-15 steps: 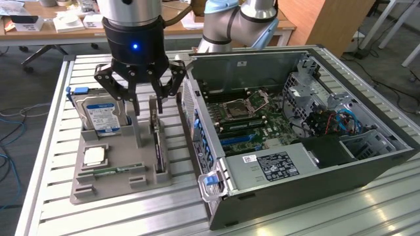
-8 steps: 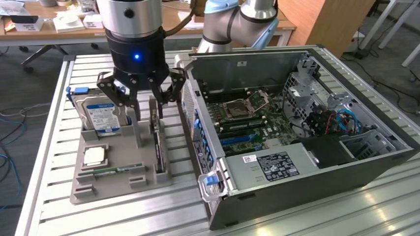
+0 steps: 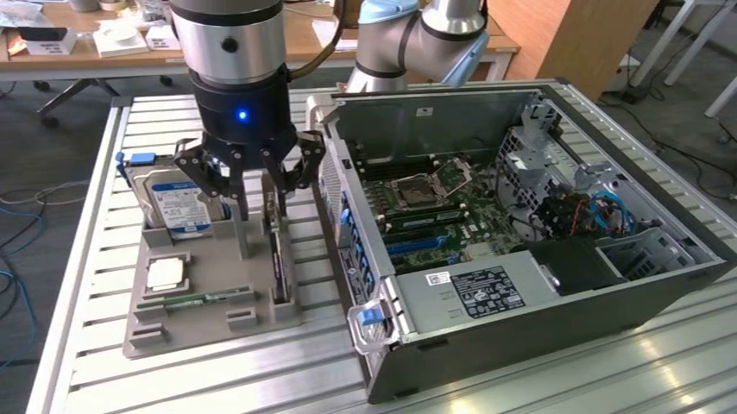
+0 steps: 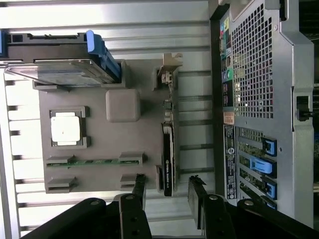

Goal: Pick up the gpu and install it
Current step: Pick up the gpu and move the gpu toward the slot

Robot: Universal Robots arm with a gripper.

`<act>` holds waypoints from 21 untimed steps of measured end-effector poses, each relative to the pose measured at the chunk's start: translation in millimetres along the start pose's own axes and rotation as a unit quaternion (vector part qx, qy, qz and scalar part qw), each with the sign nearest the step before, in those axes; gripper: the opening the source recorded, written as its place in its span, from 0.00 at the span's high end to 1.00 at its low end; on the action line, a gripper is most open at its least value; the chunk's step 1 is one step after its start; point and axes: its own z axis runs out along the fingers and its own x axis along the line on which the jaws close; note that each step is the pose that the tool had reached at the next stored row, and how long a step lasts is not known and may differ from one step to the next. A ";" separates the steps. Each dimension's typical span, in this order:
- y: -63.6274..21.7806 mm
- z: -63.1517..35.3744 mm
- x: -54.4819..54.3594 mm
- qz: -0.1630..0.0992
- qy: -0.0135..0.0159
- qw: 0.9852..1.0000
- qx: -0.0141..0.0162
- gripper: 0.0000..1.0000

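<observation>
Big picture first: the open computer case [image 3: 541, 332] lies on its side on the slatted metal table [image 3: 69, 302]. Inside it are the motherboard [image 3: 444, 211], a labelled power supply [image 3: 484, 289] and a tangle of blue cables, and the blue expansion slot [image 3: 417, 246] looks vacant from here. Beside the case, on the exterior view's left, sits the grey parts tray [image 3: 207, 323], and right above it hangs the arm with its gripper [image 3: 251, 185] pointing down. In the tray's far corner stands the silver hard drive [image 3: 175, 203], propped in its cradle. And there's our card: the gpu [image 4: 168, 154] stands on its long edge in the slot along the tray's case side, with its grey metal bracket [image 4: 169, 67] at the far end. The fingers [image 4: 140, 185] are spread wide, one on each side of the card's near end and above it, gripping nothing! I'd call this card light and rigid but delicate: a board under a black shroud, contacts along one edge. By my reckoning the safe hold is across its two flat faces near the top edge, squeezed gently, because a thin board could tip or twist in a loose pinch. Down to the small stuff: a square processor [image 3: 167, 273] rests flat in its own pocket, and the narrow green memory stick [image 3: 198, 299] sits in the groove behind the empty one at the tray's front.
</observation>
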 end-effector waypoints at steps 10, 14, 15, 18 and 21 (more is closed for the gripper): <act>4.7 1.5 0.4 0.000 0.000 1.000 0.000 0.53; 13.9 2.2 1.1 0.000 0.000 1.000 0.000 0.53; 16.0 2.4 1.3 0.000 0.000 1.000 0.000 0.53; 18.5 2.5 1.5 0.000 0.000 1.000 0.000 0.53; 18.5 4.7 1.6 0.000 0.000 1.000 -0.001 0.53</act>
